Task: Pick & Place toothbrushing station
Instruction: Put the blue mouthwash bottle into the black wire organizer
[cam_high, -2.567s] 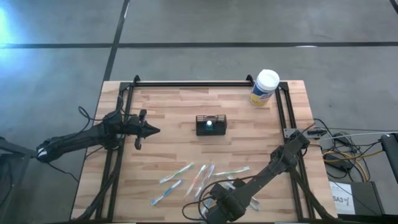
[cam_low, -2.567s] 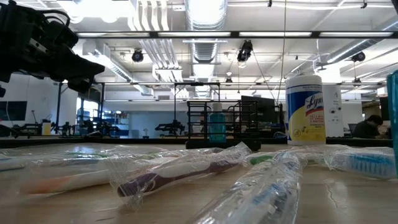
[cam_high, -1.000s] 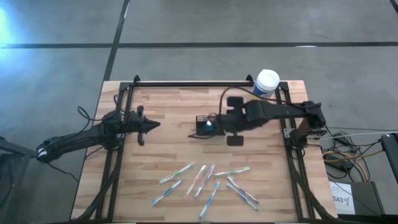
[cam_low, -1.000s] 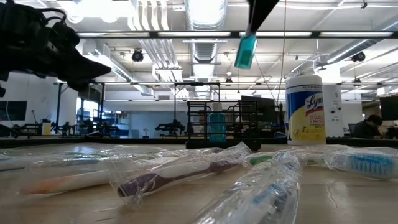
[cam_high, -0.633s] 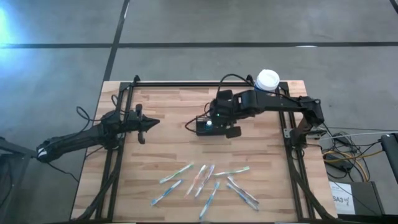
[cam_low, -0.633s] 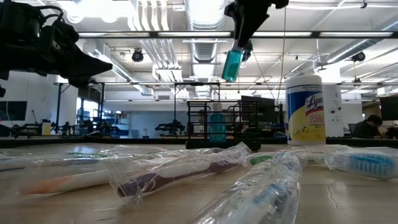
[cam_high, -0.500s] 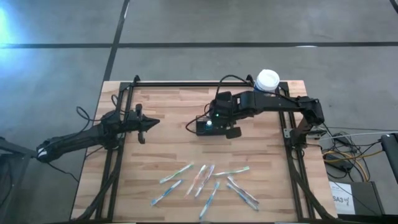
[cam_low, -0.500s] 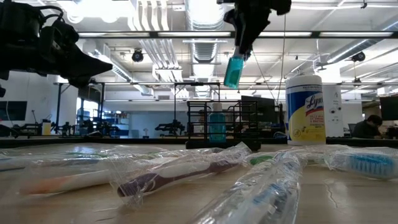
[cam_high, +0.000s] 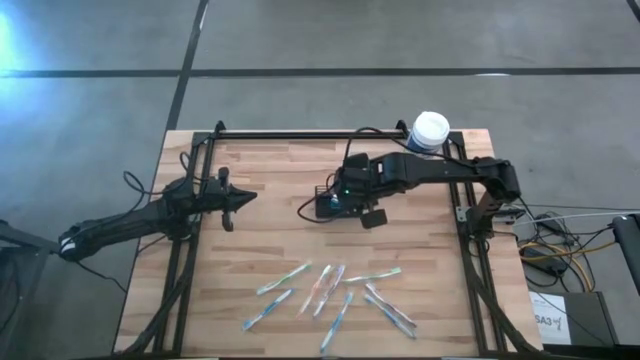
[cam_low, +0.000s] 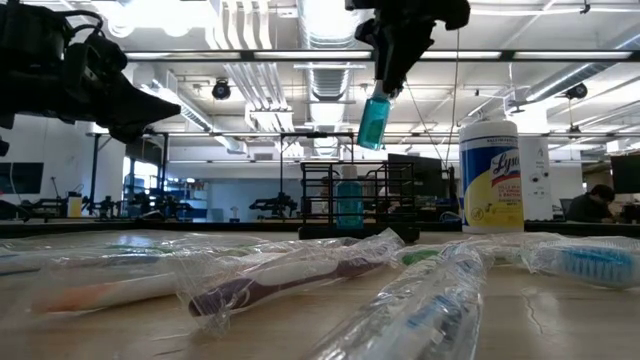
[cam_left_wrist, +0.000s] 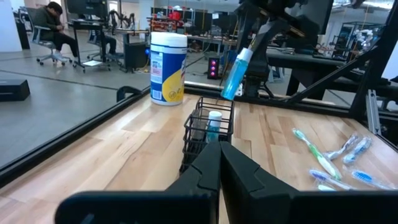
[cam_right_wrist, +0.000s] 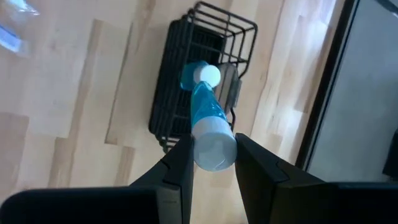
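Black mesh caddy (cam_high: 336, 201) mid-table, one bottle inside | right gripper (cam_right_wrist: 210, 163) clamps blue tube (cam_right_wrist: 207, 122) above it, not yet in | wrapped brushes (cam_high: 330, 290) remain | left gripper (cam_high: 240, 197) closed, idle left.

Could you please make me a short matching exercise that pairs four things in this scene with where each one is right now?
Things:
1. blue tube
2. wire caddy
3. wipes canister
4. wrapped toothbrushes

Places:
A. far right corner of the table
B. near edge of the table, lying loose
C. middle of the table, a small bottle inside
D. in the air above the caddy, held by the right gripper

Pairs: 1-D, 2-C, 3-A, 4-B
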